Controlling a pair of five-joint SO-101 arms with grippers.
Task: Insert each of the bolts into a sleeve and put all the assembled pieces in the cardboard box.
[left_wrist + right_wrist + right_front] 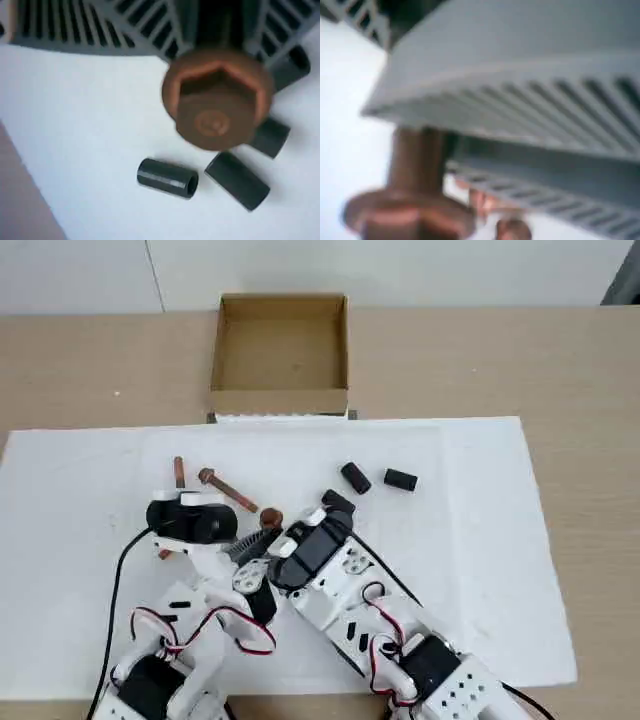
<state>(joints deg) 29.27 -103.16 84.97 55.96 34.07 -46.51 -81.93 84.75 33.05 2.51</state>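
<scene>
A copper bolt (pixel 270 515) is held at the middle of the white mat (pixel 480 560), with my left gripper (pixel 258 537) shut on its shank. In the left wrist view the bolt's hexagonal head (pixel 217 102) faces the camera just under the grey ribbed jaws of the left gripper (pixel 215 30). My right gripper (pixel 303 528) sits right beside that bolt; the right wrist view has the bolt (pixel 412 200) close up against ribbed jaws. Three loose bolts (pixel 228 490) (pixel 180 472) lie to the left. Black sleeves (pixel 355 478) (pixel 400 480) (pixel 337 502) lie to the right.
The open cardboard box (pixel 280 400) stands at the mat's far edge on the wooden table (pixel 590 370). Several sleeves (pixel 167 177) (pixel 237 181) (pixel 270 137) lie on the mat beyond the held bolt. Both arms crowd the mat's near middle; its right side has room.
</scene>
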